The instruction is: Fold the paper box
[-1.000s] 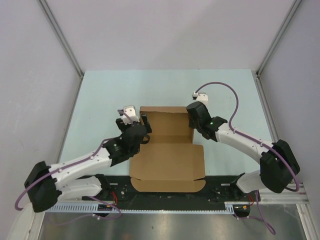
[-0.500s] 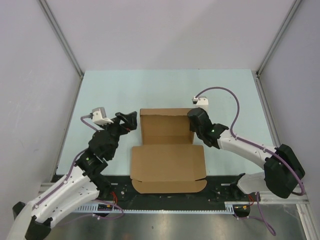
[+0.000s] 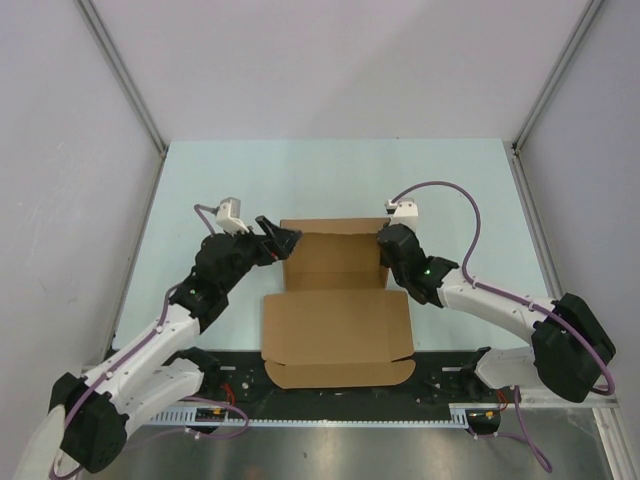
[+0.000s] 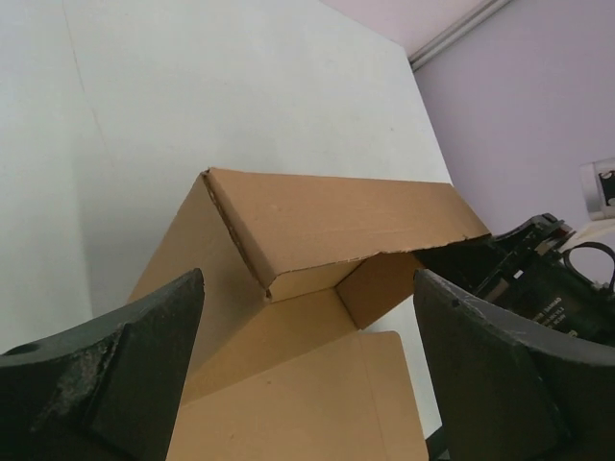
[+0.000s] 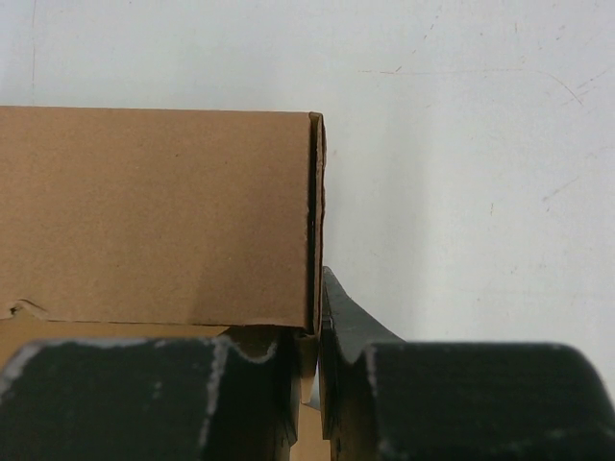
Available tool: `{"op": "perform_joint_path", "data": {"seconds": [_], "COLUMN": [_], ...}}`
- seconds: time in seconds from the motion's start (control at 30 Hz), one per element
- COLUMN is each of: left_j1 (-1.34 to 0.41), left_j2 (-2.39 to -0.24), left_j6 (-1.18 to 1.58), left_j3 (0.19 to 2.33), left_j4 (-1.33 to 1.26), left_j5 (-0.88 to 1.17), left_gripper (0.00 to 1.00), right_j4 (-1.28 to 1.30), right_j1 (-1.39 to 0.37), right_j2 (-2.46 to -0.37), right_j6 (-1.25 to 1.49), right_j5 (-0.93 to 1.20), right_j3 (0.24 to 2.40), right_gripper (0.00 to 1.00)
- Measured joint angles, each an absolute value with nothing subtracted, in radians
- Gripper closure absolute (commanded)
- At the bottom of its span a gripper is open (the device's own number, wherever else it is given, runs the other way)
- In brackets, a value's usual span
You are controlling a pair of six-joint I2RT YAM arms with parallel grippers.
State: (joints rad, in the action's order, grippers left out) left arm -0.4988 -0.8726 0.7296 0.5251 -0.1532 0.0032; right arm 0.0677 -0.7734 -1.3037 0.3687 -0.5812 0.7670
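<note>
Flanking one paper box (image 3: 335,320) — right gripper (image 3: 384,236) pinching, left gripper (image 3: 283,240) agape.

— The paper box (image 3: 336,322)?
— Matt brown cardboard, faintly fibrous, with raw, slightly ragged cut edges.
— The table (image 3: 330,175), upper centre?
— Smooth, pale and dull, lightly scratched up close.
— The right gripper (image 5: 309,331)?
— Matt black, scuffed pale along the edges. Probably plastic, though that close view is blurred.
— The rail (image 3: 340,421) along the bottom?
— Bare metal with a soft sheen.

Plain grey-lilac walls (image 3: 330,60) are enclosing a pale mint table (image 3: 330,175); metal corner posts (image 3: 120,70) are slanting upward, soft light falling evenly.
</note>
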Motion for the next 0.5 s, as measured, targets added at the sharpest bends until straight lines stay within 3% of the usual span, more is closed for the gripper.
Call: {"op": "perform_joint_path", "data": {"seconds": [0.33, 0.5], "left_j1": [-0.367, -0.342], "left_j2": [-0.879, -0.941], "left_j6": [0.792, 0.807], "left_j3": [0.503, 0.503], "left_j4": [-0.223, -0.257], "left_j5": [0.133, 0.212], "left_gripper": [0.08, 0.19], "right_j4": [0.025, -0.007], "right_j1": [-0.79, -0.798], "right_j2": [-1.284, -1.284], "right_j6": [0.357, 0.349], "right_j5": [-0.602, -0.621], "right_j3": [0.73, 0.714], "right_gripper": [0.93, 0.93]}}
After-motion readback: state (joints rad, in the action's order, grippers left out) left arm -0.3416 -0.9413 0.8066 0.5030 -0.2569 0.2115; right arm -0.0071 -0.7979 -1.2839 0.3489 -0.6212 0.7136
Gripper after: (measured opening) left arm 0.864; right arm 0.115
